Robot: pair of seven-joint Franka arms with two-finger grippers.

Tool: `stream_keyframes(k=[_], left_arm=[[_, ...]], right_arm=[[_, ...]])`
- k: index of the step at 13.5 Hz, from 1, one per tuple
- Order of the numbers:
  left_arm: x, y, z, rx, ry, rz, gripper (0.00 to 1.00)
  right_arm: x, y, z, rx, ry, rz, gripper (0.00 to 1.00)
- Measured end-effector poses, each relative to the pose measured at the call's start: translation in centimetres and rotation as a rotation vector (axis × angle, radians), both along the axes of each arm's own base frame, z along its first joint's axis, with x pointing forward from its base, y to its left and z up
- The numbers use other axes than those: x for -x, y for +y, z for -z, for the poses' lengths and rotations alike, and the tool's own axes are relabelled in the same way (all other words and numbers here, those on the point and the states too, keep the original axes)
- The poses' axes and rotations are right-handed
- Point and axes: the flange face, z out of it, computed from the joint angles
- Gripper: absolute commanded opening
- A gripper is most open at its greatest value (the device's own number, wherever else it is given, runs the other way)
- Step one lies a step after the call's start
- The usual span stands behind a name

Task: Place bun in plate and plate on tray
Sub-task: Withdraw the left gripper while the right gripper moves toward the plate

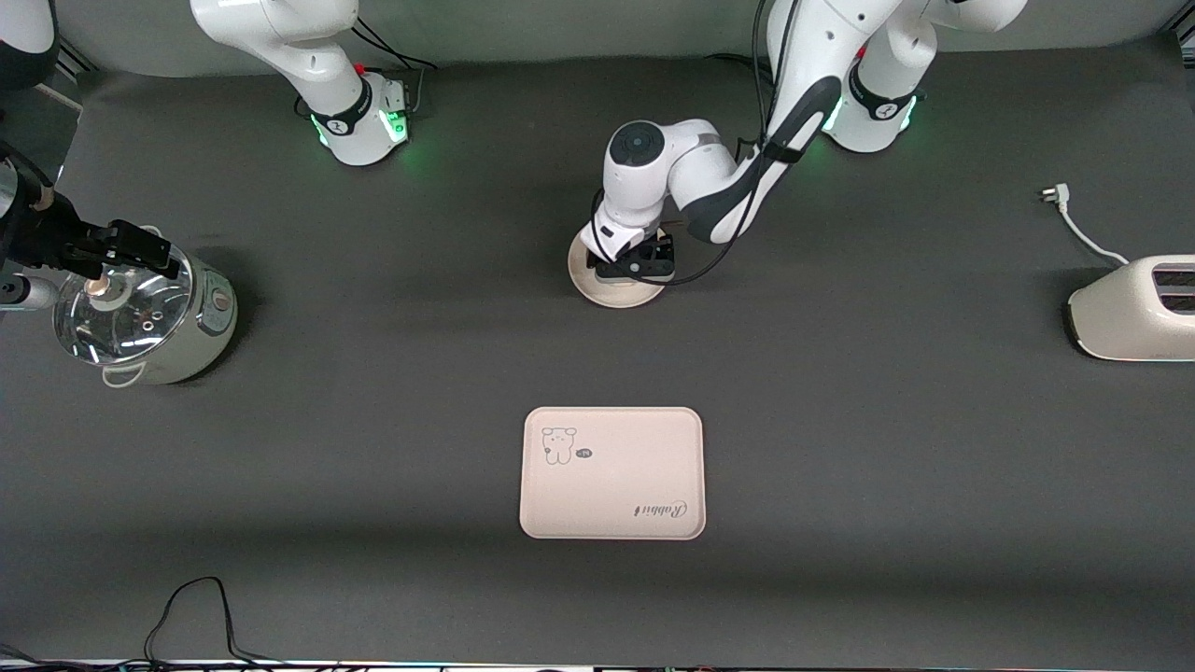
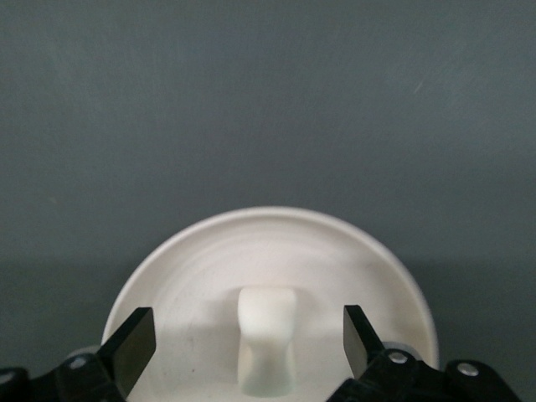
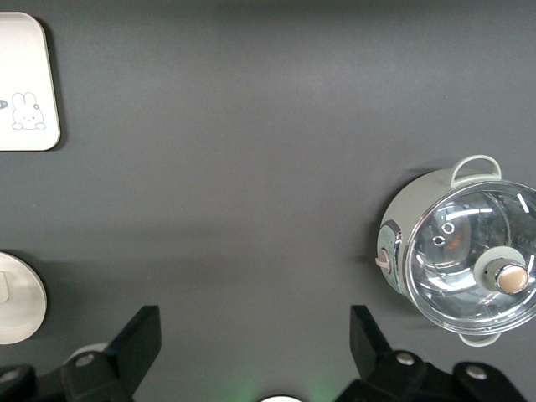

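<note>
Right now the left gripper (image 2: 249,343) hangs low over the plate (image 1: 607,291), its jaws spread wide and holding nothing; the bun (image 2: 267,347) lies on the plate between the two fingers, touching neither. From the tray (image 1: 611,472) the plate sits at twelve o'clock, well apart and farther from the front camera. Up above the table near the pot (image 3: 465,257), the right gripper (image 3: 255,343) waits, jaws wide and empty.
</note>
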Motion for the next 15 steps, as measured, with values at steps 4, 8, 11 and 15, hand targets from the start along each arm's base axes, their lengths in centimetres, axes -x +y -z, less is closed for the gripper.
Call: stream_keyframes(k=[4, 8, 11, 15], left_arm=[[-4.7, 2.7, -7.8, -0.035, -0.080, 0.006, 1.00], [-12.5, 15.5, -18.8, -0.050, -0.014, 0.105, 1.00], [-15.7, 28.6, -27.1, -0.079, 0.030, 0.157, 1.00], [-16.9, 41.9, -32.6, -0.069, 0.031, 0.131, 1.00]], right_arm=[[0.4, 0.1, -0.3, -0.002, -0.003, -0.002, 1.00], [1.1, 3.3, -0.5, -0.005, -0.005, -0.018, 1.00], [2.7, 11.2, -0.2, 0.005, 0.002, 0.000, 1.00], [8.1, 26.4, 0.3, 0.018, -0.024, 0.043, 1.00]])
